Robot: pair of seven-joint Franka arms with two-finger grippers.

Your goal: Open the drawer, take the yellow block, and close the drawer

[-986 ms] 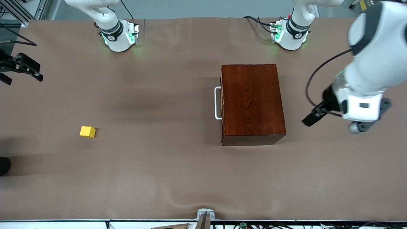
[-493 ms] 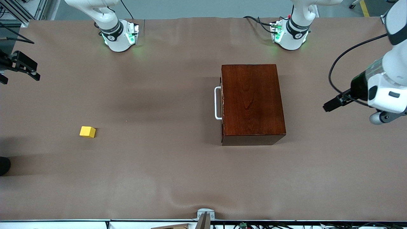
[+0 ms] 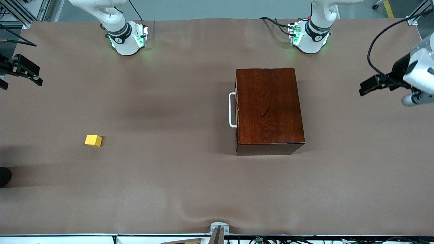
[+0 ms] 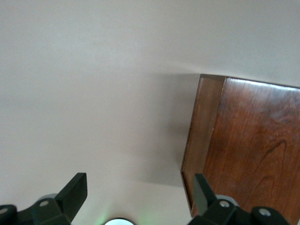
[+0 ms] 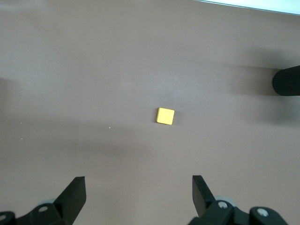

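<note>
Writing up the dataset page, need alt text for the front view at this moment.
A dark wooden box sits mid-table with its drawer shut, white handle facing the right arm's end. A yellow block lies on the brown table toward that end, nearer the camera. The open left tool and open right tool hang over the table's ends, holding nothing.

My overhead feed is evenly lit and sharp. The bench (image 3: 169, 189) shows soft wide shadow bands toward the right arm's end, and the wooden box (image 3: 268, 108) casts a faint shadow on its handle side. Its glossy top carries a mild sheen without harsh glare. Green lamps glow at both arm bases. The left wrist feed looks paler, washed out and slightly soft.
</note>
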